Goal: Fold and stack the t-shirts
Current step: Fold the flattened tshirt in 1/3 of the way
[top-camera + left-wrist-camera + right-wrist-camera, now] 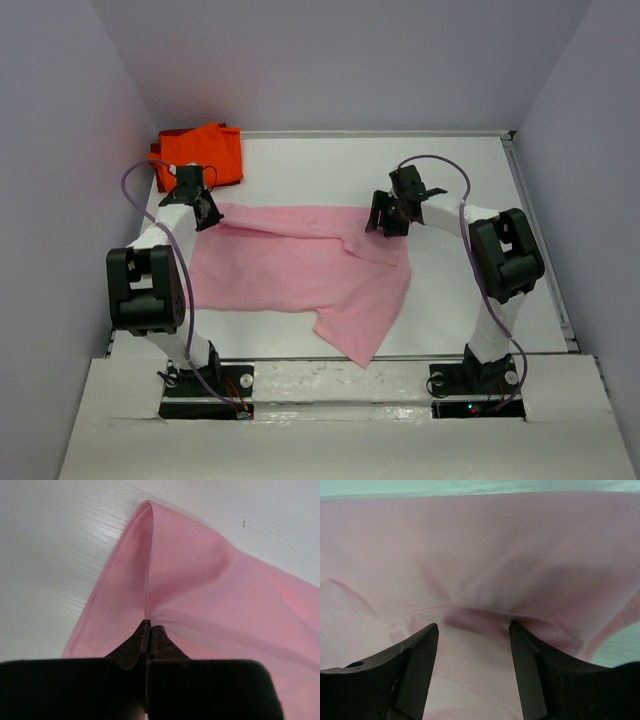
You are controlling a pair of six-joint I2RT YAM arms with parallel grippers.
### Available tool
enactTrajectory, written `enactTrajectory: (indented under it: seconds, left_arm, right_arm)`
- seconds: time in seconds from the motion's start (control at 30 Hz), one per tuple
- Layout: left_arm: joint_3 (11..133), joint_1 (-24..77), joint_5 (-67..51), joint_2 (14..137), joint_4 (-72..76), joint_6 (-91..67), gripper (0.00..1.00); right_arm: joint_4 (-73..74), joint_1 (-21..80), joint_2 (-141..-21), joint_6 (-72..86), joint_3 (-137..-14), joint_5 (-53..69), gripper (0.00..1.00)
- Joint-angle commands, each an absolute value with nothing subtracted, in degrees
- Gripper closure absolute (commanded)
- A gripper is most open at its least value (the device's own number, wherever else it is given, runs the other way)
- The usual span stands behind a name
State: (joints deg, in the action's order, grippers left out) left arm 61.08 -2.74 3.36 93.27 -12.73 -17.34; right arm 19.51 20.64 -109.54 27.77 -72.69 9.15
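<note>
Pink t-shirt (300, 268) lies spread and rumpled over the middle of the white table (470, 180), one corner trailing toward the near edge. Left gripper (148, 630) is pinched tight on a fold at the shirt's far left edge. Right gripper (473, 630) stands with fingers apart over the shirt's far right part, a curved seam running between them. Orange t-shirt (198, 152) sits folded in the far left corner
</note>
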Motion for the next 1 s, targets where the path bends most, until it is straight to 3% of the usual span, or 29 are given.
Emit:
enactTrajectory:
  seconds: [0.0,0.4,0.77,0.83,0.93,0.97]
  left_arm:
    - [60.64,-3.16,4.92,89.04,-13.70,-16.00,0.93]
    - [64.86,-3.16,11.43,77.00,-22.32,-15.30,0.83]
    - [64.08,-3.16,10.72,80.33,-20.66,-14.50,0.80]
    - [62.93,-3.16,10.11,80.51,-20.13,-14.50,0.68]
    - [61.26,-3.08,9.32,79.37,-18.11,-14.68,0.35]
    - [61.00,-3.16,8.79,78.76,-17.58,-14.68,0.33]
  right_arm:
    - [18.81,20.83,-106.79,27.60,-70.05,7.74,0.35]
    - [19.78,20.83,-108.02,26.37,-70.40,6.85,0.35]
    - [19.95,20.83,-108.37,26.46,-71.37,6.77,0.36]
    - [20.04,20.83,-108.46,26.28,-71.28,6.59,0.36]
    - [20.04,20.83,-108.63,26.28,-71.28,6.50,0.36]
    - [20.04,20.83,-108.81,26.28,-71.28,6.50,0.36]
